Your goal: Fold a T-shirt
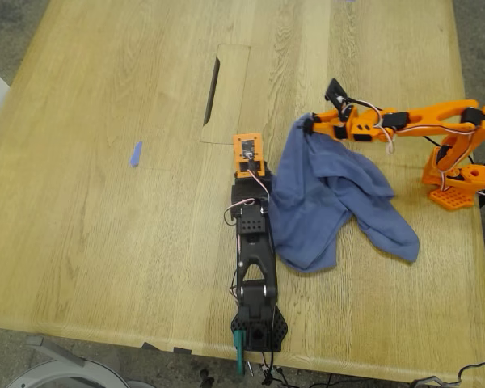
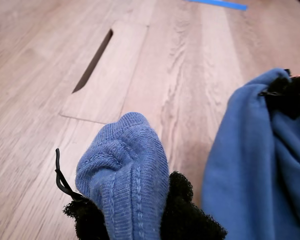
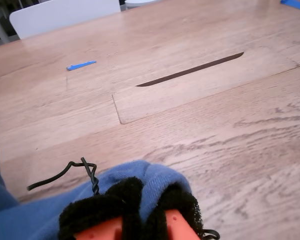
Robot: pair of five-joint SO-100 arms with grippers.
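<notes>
The slate-blue T-shirt (image 1: 331, 194) lies crumpled on the wooden table (image 1: 105, 242) between the two arms, its print hidden. My first gripper (image 1: 249, 168), on the black arm reaching up from the near edge, is shut on a ribbed, stitched fold of the T-shirt (image 2: 125, 170), which bulges between its black padded fingers (image 2: 182, 210). My second gripper (image 1: 305, 125), on the orange arm from the exterior view's right, is shut on another bunch of the T-shirt (image 3: 140, 172) and holds it raised, so cloth drapes down from it. The two grippers are close together.
A rectangular hatch with a dark slot (image 1: 212, 81) is set in the table beyond the grippers. A strip of blue tape (image 1: 135, 153) lies toward the exterior view's left. The orange arm's base (image 1: 457, 182) stands near the table's edge on the exterior view's right.
</notes>
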